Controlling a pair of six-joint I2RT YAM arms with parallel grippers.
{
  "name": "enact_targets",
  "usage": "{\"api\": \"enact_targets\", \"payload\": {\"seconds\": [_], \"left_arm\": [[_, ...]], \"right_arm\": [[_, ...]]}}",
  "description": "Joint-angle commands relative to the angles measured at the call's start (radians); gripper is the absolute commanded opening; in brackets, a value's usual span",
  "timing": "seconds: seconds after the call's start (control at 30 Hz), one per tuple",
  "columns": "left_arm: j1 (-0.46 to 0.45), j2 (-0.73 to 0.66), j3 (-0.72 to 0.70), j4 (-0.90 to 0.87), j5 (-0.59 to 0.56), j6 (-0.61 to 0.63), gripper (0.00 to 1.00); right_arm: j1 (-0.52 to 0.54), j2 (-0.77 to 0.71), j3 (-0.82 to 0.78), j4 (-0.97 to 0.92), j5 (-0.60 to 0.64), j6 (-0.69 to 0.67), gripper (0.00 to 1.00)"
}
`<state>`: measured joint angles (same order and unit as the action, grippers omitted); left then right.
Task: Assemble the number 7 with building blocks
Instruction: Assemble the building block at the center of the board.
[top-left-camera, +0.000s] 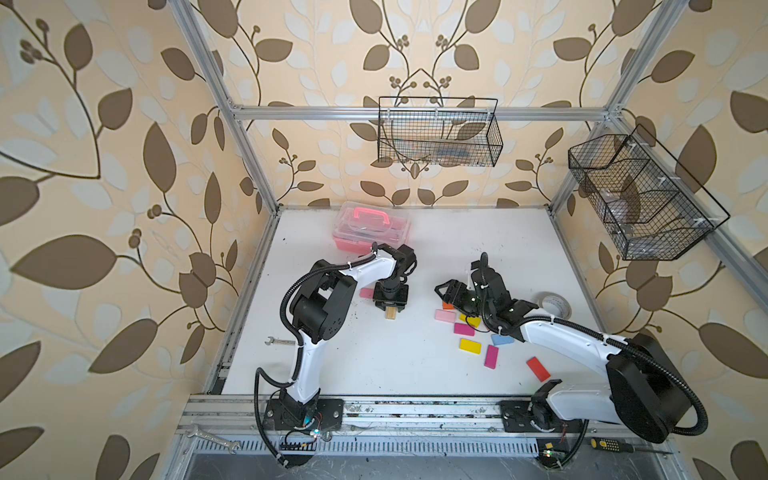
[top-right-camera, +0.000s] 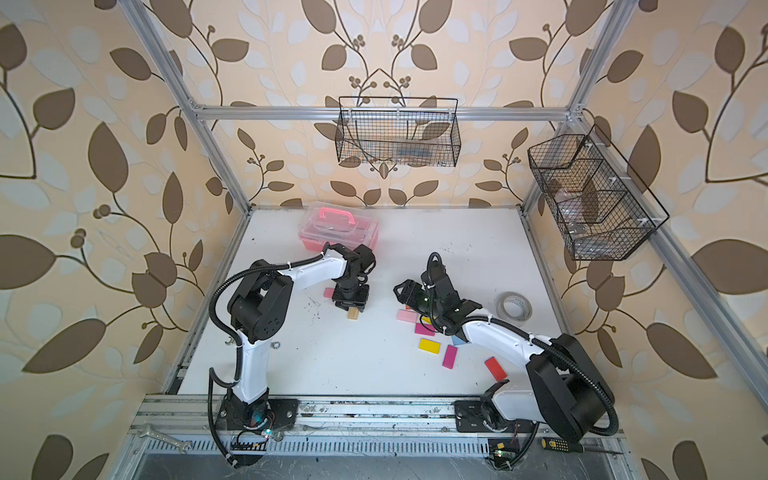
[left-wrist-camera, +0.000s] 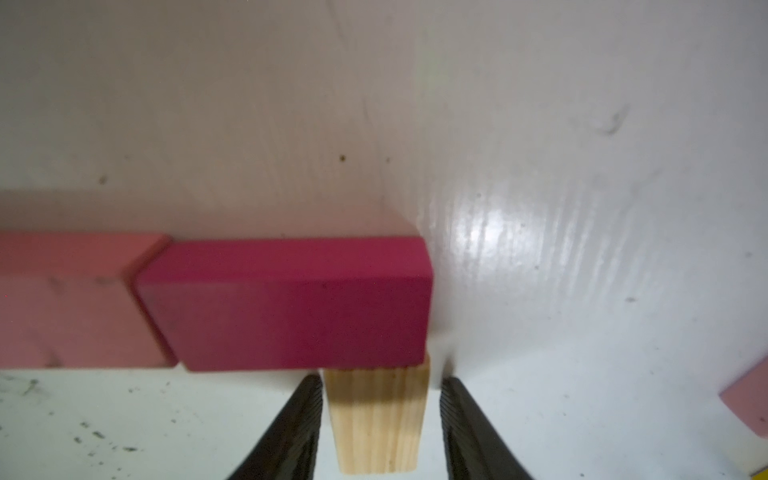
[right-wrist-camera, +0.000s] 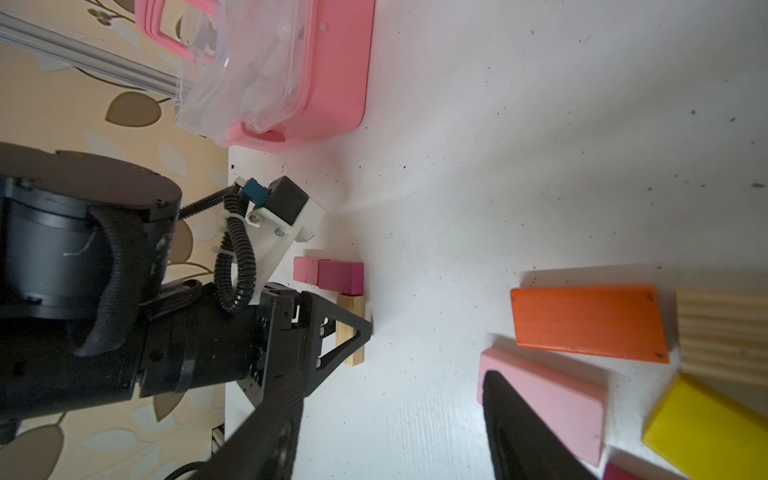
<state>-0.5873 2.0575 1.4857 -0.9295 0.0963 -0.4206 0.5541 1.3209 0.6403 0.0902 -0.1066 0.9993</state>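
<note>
In both top views the left gripper (top-left-camera: 390, 308) (top-right-camera: 351, 306) points straight down. A wood block (top-left-camera: 390, 315) (top-right-camera: 353, 315) shows from under its fingers on the near side, and a pink block (top-left-camera: 366, 293) peeks out at their outer side. Between these fingers and the right gripper (top-left-camera: 442, 292) (top-right-camera: 401, 291) the white table (top-left-camera: 374, 365) is bare, with wide room toward the near edge too. On the near side of the right fingers lie the loose blocks (top-left-camera: 470, 345), well apart from every table edge. A pink case (top-left-camera: 370, 228) stands far beyond the left fingers, near the back edge.

In the left wrist view the fingers (left-wrist-camera: 299, 432) stand on both sides of the wood block (left-wrist-camera: 376, 419), opened only a little. One finger is almost at its long edge, and at the other a thin strip of table shows, so they do not grip it. The block lies flat. Its end meets the long side of a magenta block (left-wrist-camera: 291, 303), with the outer edges nearly flush. The magenta block joins end to end with the pink block (left-wrist-camera: 70, 299). Beyond the fingertips the table is open.

In the right wrist view the right fingers (right-wrist-camera: 519, 428) are spread wide, with only table between them. One finger covers a corner of a pale pink block (right-wrist-camera: 552, 399), and an orange block (right-wrist-camera: 588, 320) lies just beside that. Ahead of the fingertips, across free table, stands the started 7 (right-wrist-camera: 340, 276).
</note>
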Motion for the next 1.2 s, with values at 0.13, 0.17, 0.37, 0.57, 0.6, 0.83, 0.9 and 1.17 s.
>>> {"api": "enact_targets", "payload": {"seconds": [0.13, 0.17, 0.37, 0.57, 0.6, 0.83, 0.9, 1.17], "left_arm": [[0.009, -0.050, -0.033, -0.031, -0.031, 0.017, 0.59], [0.009, -0.066, -0.043, -0.029, -0.031, 0.017, 0.60], [0.009, -0.184, -0.068, -0.046, -0.054, 0.018, 0.67], [0.009, -0.322, -0.041, -0.065, -0.054, 0.089, 0.72], [0.008, -0.335, -0.036, -0.058, -0.023, 0.109, 0.73], [-0.003, -0.305, 0.016, -0.034, 0.146, 0.167, 0.77], [-0.003, -0.299, 0.015, -0.012, 0.184, 0.162, 0.78], [-0.003, -0.293, 0.019, 0.017, 0.187, 0.133, 0.81]], "right_arm": [[-0.006, 0.000, 0.020, -0.019, 0.033, -0.032, 0.79], [-0.010, -0.001, 0.024, -0.020, 0.032, -0.044, 0.80], [-0.035, -0.058, 0.053, 0.002, 0.062, -0.176, 0.82], [-0.051, -0.188, 0.132, -0.096, 0.178, -0.360, 0.81], [-0.061, -0.211, 0.137, -0.116, 0.190, -0.367, 0.81], [-0.297, -0.288, 0.185, -0.446, 0.033, -0.250, 0.80], [-0.321, -0.292, 0.209, -0.579, 0.022, -0.251, 0.80], [-0.147, -0.226, 0.182, -1.077, 0.144, -0.117, 0.79]]}}
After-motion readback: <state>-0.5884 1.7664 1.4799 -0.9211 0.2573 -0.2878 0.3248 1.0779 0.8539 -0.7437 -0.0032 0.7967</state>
